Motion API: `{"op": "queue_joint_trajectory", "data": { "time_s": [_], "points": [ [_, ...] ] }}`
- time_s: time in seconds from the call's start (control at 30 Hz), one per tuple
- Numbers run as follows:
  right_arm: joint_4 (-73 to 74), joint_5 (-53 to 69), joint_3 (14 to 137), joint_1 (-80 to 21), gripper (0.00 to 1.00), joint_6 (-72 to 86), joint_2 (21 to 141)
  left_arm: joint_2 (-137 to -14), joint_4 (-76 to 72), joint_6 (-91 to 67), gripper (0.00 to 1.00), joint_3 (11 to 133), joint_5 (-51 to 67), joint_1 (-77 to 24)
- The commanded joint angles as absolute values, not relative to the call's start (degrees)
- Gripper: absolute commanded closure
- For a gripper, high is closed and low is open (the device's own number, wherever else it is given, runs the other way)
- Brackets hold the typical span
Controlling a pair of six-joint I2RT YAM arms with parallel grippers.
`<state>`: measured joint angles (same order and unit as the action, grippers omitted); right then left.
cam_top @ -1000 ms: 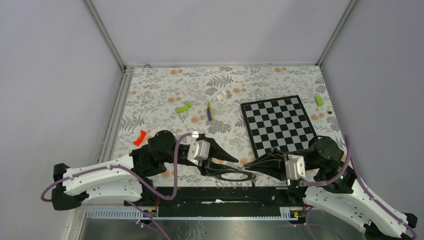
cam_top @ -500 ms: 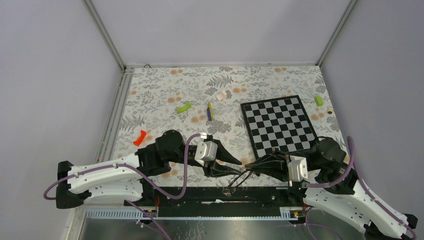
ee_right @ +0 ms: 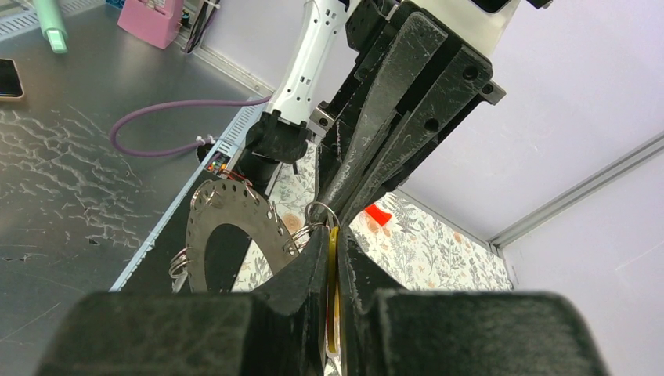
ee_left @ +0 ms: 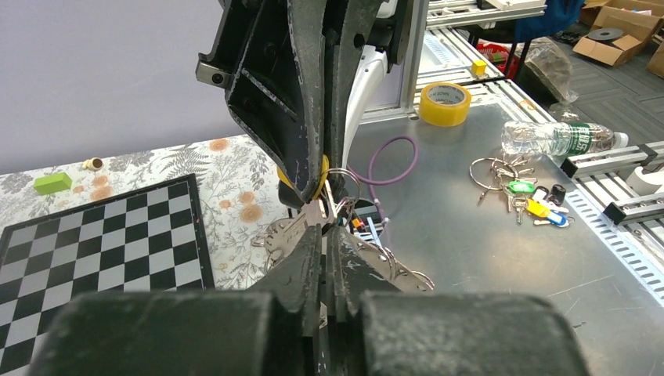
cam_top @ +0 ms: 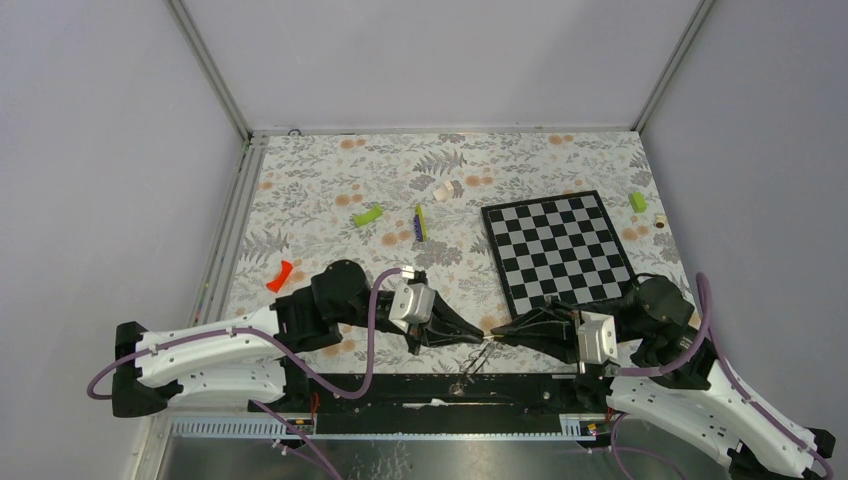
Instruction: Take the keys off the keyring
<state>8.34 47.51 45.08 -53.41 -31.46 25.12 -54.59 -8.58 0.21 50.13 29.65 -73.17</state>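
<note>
The keyring [ee_right: 205, 229], a flat silvery hoop with small split rings along its rim, hangs edge-on between my two grippers near the table's front edge [cam_top: 469, 364]. My right gripper [ee_right: 331, 235] is shut on a yellow key tag [ee_right: 333, 270] that is hooked to the hoop by a small ring. Facing it tip to tip, my left gripper [ee_left: 323, 233] is shut on a silvery key [ee_left: 314, 212] at the hoop's rim [ee_left: 276, 235]. In the top view the left gripper [cam_top: 476, 337] and right gripper [cam_top: 493, 332] almost touch.
A checkered board [cam_top: 557, 250] lies at the right. Lime-green blocks [cam_top: 368, 215] [cam_top: 637, 201], a thin stick [cam_top: 420, 222] and a red piece [cam_top: 279, 276] lie further back. Off the table, a second bunch of keys [ee_left: 526, 197], a tape roll [ee_left: 445, 102] and a bottle [ee_left: 560, 139] rest on the metal bench.
The left gripper's jaws closed at the hoop's rim. The keyring, which already hung from the right gripper, now hangs tilted between the two grippers.
</note>
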Motion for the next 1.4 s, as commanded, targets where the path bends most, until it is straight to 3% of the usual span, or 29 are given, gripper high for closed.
{"op": "queue_joint_trajectory", "data": {
  "time_s": [0.0,0.57,0.73,0.8,1.37],
  "points": [
    [5.2,47.1,46.9,-53.3,1.0,-32.1,24.2,-54.4,-9.8,0.2,1.0,53.0,29.9,-73.1],
    [6.0,42.5,46.5,-53.3,1.0,-33.7,21.7,-53.1,-7.7,0.2,1.0,53.1,28.4,-73.1],
    [4.1,43.2,45.8,-53.3,1.0,-33.1,22.0,-53.7,-12.7,-2.7,0.62,51.7,27.7,-73.1],
    [4.1,43.1,45.9,-53.3,1.0,-33.6,22.3,-54.4,-14.2,-3.2,0.55,51.6,28.0,-73.1],
    [-2.2,41.3,43.9,-53.3,1.0,-34.7,21.0,-55.8,-24.7,-9.9,0.56,46.3,25.0,-73.1]
  ]
}}
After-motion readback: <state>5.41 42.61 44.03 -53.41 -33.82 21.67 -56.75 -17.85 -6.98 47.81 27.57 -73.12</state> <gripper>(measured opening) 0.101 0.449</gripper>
